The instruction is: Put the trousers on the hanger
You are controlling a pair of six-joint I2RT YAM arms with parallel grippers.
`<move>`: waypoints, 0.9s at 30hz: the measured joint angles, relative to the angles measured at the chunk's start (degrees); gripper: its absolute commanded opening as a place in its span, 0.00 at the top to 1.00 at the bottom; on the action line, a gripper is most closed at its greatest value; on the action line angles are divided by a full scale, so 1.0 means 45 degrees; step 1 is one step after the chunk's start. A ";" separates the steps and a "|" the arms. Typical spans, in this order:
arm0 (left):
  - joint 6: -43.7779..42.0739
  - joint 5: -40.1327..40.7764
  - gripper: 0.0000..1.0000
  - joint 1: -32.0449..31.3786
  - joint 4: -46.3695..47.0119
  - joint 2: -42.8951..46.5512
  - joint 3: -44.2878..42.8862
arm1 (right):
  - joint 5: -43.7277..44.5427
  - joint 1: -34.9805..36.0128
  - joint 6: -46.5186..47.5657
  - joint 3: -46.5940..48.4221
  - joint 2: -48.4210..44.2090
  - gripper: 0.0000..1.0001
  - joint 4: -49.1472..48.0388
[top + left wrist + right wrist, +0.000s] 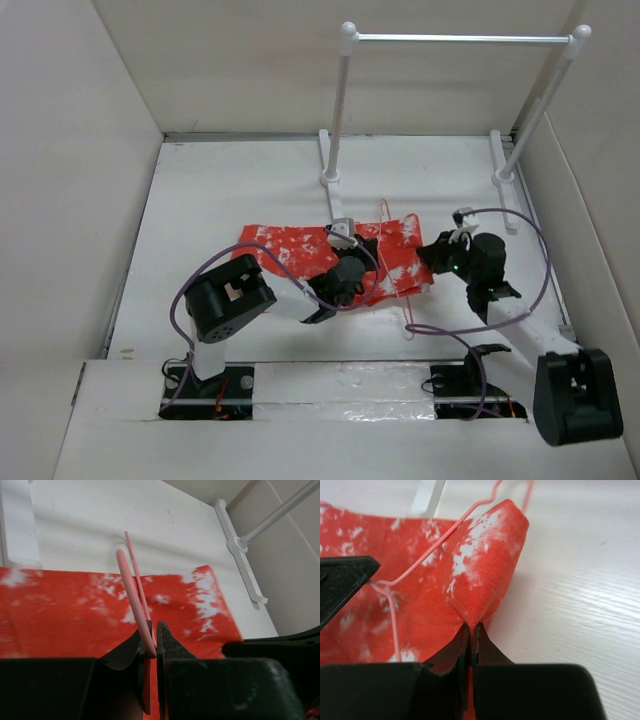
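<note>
The trousers [290, 250] lie flat across the middle of the table, orange-red with white splotches. The hanger [384, 215], a thin pink wire, lies over their right part, and its lower end reaches the bare table toward the front. My left gripper [360, 262] is over the trousers and shut on the hanger wire [131, 587], which runs up from between its jaws [154, 640]. My right gripper [428, 258] is at the trousers' right edge. In the right wrist view it [471, 630] is shut on a raised fold of the trousers [475, 565], with the hanger [440, 545] lying to the left.
A white rail [460, 39] on two posts stands at the back, its feet [330, 160] on the table behind the trousers. Both feet show in the left wrist view. White walls enclose the table on three sides. Purple cables loop off both arms.
</note>
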State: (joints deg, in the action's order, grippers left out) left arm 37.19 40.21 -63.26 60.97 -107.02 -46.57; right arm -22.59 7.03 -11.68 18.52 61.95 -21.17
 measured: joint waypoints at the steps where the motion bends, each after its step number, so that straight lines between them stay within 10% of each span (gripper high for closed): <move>1: -0.0189 -0.0010 1.00 0.0000 0.0019 0.0175 0.0102 | 0.0131 -0.0262 0.0044 -0.0010 -0.0670 1.00 0.0384; 11: -0.1661 -0.0262 1.00 0.0005 -0.0534 0.1676 0.1098 | 0.1792 -0.3487 0.0583 -0.0083 -0.3313 1.00 0.3079; 27: -0.5678 -0.2511 1.00 0.0053 -0.2327 0.2667 0.0573 | 0.2030 -0.4051 0.0253 0.0811 0.0219 1.00 0.2098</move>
State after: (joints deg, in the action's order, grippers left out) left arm 11.64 28.91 -63.02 50.50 -95.02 -43.99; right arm -13.45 -11.20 -10.55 22.17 62.94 -11.73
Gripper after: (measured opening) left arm 0.036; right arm 0.036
